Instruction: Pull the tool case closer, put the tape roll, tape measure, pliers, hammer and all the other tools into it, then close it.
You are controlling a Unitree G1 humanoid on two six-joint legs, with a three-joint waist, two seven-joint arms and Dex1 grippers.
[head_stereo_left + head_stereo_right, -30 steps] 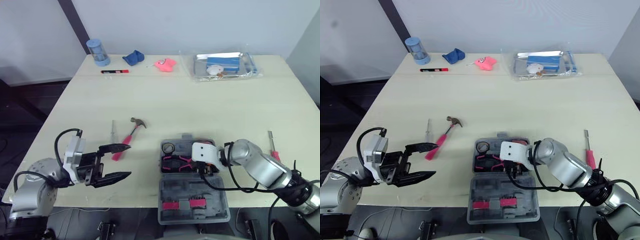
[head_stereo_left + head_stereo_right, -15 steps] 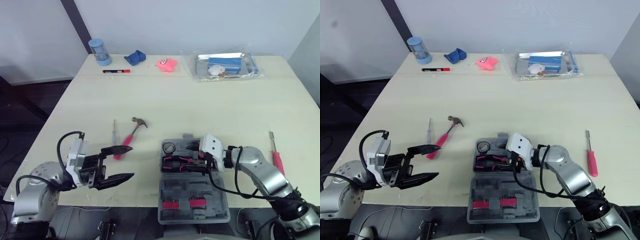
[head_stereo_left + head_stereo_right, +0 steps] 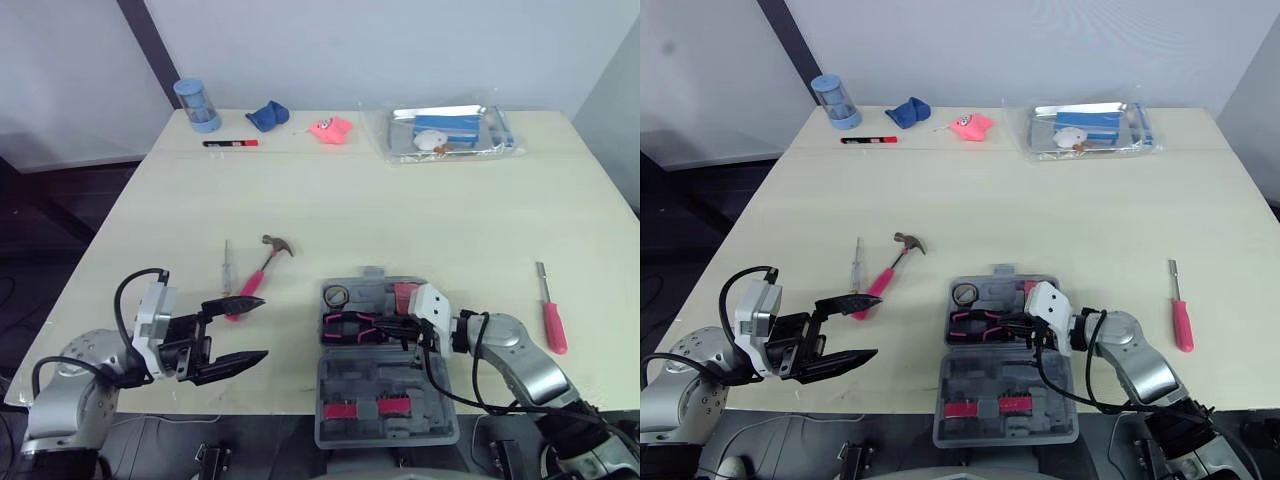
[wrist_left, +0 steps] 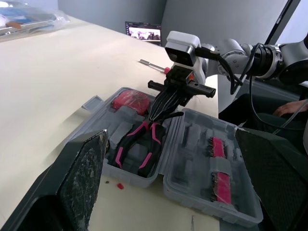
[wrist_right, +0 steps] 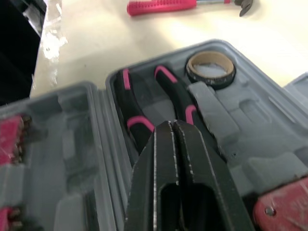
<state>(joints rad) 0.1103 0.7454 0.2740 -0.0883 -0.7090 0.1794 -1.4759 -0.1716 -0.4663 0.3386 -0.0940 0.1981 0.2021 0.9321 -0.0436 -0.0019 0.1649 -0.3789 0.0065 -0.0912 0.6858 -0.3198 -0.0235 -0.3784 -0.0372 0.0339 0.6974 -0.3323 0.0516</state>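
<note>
Right gripper [image 3: 385, 326] hovers low over the open tool case [image 3: 345, 382], its black fingers pressed together on nothing; a second ago its wrist sat further left over the tray, and it has since drawn back rightward, leaving the pliers [image 3: 350, 325] lying in their moulded bed; that step looks done. Tape roll [image 3: 336, 295] sits in the far-left pocket, the red tape measure [image 3: 403, 293] in the far-right one; the pink-handled hammer [image 3: 258, 272] and a slim screwdriver [image 3: 227, 262] lie on the table [image 3: 400, 200] left of the case, a red-handled screwdriver [image 3: 550, 318] well to its right; these have yet to go in. Left gripper [image 3: 262, 326] waits at the near left, spread wide and empty.

From the left wrist, rough, gritty pads [image 4: 86, 178] frame the grey moulded-plastic case.

From the right wrist, the closed fingers point over the pliers' black-and-pink handles; the tape roll is a tan-cored ring.
</note>
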